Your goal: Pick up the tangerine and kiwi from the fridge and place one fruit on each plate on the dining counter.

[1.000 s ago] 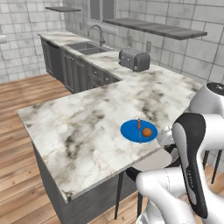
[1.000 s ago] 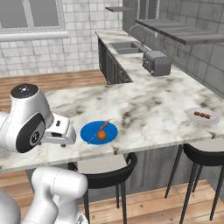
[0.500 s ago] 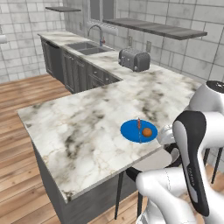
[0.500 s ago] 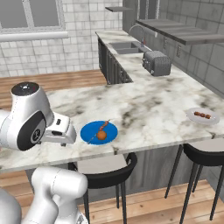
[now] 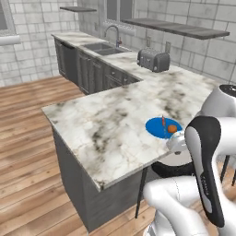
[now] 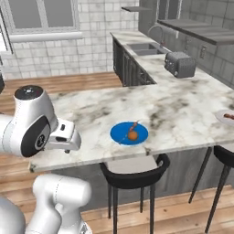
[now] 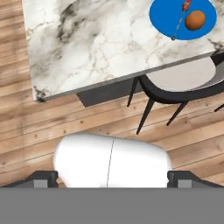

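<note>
Round tangerine point(image 6: 133, 135) on glossy blue plate point(image 6: 121, 132), veined marble counter point(image 6: 183, 107); jaws apparently wide, empty

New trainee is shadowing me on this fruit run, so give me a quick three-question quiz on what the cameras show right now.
1. True or false: the tangerine lies on the blue plate.
2. Which appliance stands on the far counter beside the sink? A) kettle B) toaster C) blender
3. Fill in: the hand's fingers stand ____ with nothing between them.

Key: 1 true. 2 B, the toaster. 3 open; it points down at the wooden floor, off the dining counter edge, near the black stool.
</note>
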Motion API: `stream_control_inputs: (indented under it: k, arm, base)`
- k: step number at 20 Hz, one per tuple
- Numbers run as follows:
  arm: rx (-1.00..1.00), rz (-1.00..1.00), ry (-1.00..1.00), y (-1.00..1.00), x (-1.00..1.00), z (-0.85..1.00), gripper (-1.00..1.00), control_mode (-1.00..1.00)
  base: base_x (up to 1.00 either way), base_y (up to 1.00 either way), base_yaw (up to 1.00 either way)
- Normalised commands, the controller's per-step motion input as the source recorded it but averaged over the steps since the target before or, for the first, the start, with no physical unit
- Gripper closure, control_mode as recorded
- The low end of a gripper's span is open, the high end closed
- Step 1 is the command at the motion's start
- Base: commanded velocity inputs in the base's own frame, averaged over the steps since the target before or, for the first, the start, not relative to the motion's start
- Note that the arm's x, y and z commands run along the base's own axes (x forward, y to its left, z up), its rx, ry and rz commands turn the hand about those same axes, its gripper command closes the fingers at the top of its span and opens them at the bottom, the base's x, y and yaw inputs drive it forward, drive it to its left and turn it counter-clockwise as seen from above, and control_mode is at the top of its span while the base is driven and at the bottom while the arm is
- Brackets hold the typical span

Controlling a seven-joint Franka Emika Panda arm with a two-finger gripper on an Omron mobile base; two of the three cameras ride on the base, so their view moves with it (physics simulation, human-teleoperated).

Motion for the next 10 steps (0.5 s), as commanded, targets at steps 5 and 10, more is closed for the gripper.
stream_control_inputs:
  k: [5,10]
  arm:
    - [0.0,0.0,0.0,0.0,0.0,0.0,-1.0,1.0]
    - [0.0,0.0,0.0,0.0,0.0,0.0,-1.0,1.0]
  base:
    - [-0.36,1.0,0.12]
    - [-0.12,1.0,0.17]
